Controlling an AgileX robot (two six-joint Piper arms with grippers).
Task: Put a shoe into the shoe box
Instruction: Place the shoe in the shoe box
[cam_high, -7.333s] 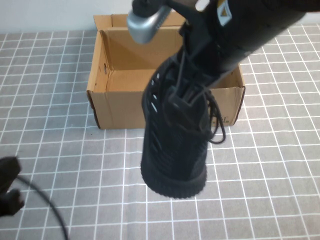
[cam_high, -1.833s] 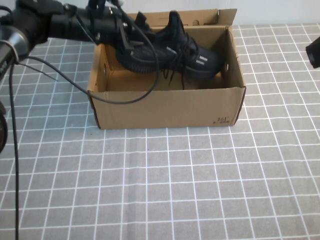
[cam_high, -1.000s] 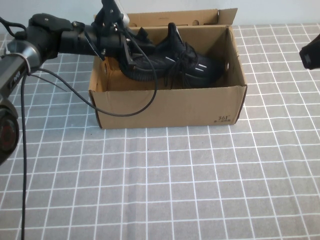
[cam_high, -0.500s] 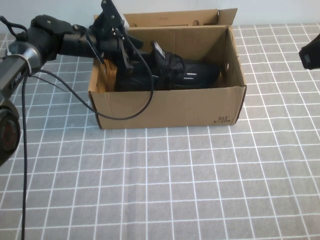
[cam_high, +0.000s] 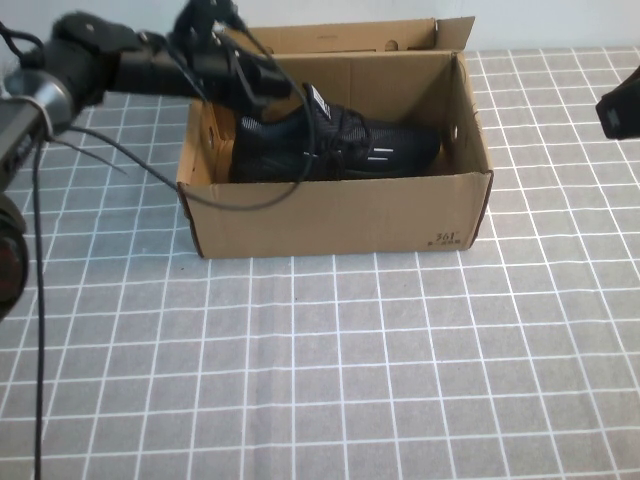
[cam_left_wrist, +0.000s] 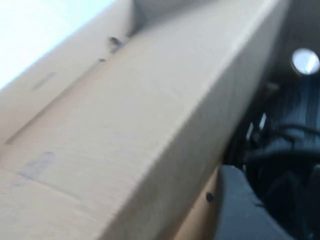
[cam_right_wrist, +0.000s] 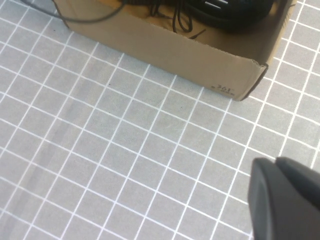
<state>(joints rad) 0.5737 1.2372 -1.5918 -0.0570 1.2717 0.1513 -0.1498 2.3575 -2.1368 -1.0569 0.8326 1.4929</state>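
Note:
The black knit shoe (cam_high: 340, 148) lies on its sole inside the brown cardboard shoe box (cam_high: 340, 215), toe toward the right wall, white-striped heel tab up. My left gripper (cam_high: 262, 80) hovers over the box's rear left corner, just above the heel and clear of it, open and empty. In the left wrist view the box wall (cam_left_wrist: 125, 125) fills the picture, with one dark finger (cam_left_wrist: 240, 210) and the shoe (cam_left_wrist: 290, 130) beyond. My right gripper (cam_high: 620, 105) is shut and empty at the far right, away from the box (cam_right_wrist: 200, 60); its wrist view also shows the gripper itself (cam_right_wrist: 274, 162).
The box's lid flap (cam_high: 350, 35) stands open at the back. The left arm's black cable (cam_high: 150, 170) hangs down in front of the box's left front corner. Grey tiled tabletop (cam_high: 330, 370) lies in front of the box.
The left gripper has come down and moved across toward the rear left corner. The shoe, let go, has settled flat in the box. The right arm has moved sideways and up a little.

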